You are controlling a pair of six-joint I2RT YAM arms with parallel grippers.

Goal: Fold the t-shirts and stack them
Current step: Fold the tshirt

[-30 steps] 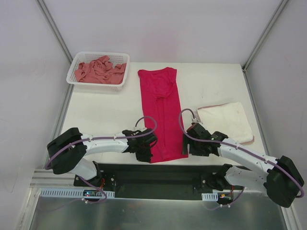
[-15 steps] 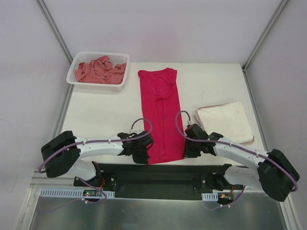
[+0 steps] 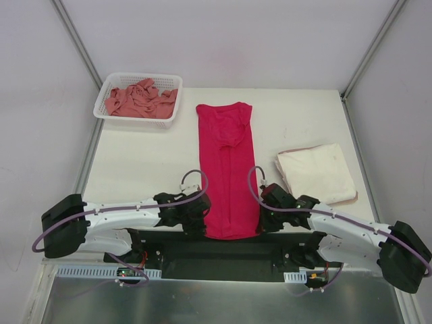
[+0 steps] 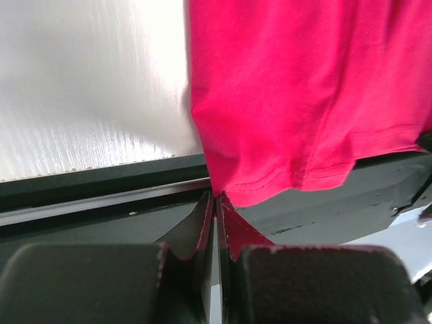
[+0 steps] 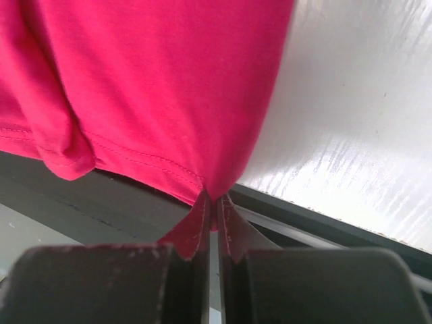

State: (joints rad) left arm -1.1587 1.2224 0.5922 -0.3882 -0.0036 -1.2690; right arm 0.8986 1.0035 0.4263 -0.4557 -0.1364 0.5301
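Spread a second ago, the right jaws have snapped together on the right corner of the hem (image 5: 145, 162) of the magenta-red t-shirt (image 3: 226, 169). The left jaws pinch the left corner, and both have drawn the shirt toward the near edge, so the hem hangs just past the tabletop (image 3: 142, 169). This two-corner hold probably keeps the long strip flat and square for folding hem to collar. The cream-white t-shirt (image 3: 316, 173) lies folded to the right. The salmon-pink t-shirt (image 3: 140, 98) sits crumpled in the basket (image 3: 137, 121), well apart. Nothing seems to block the fold.
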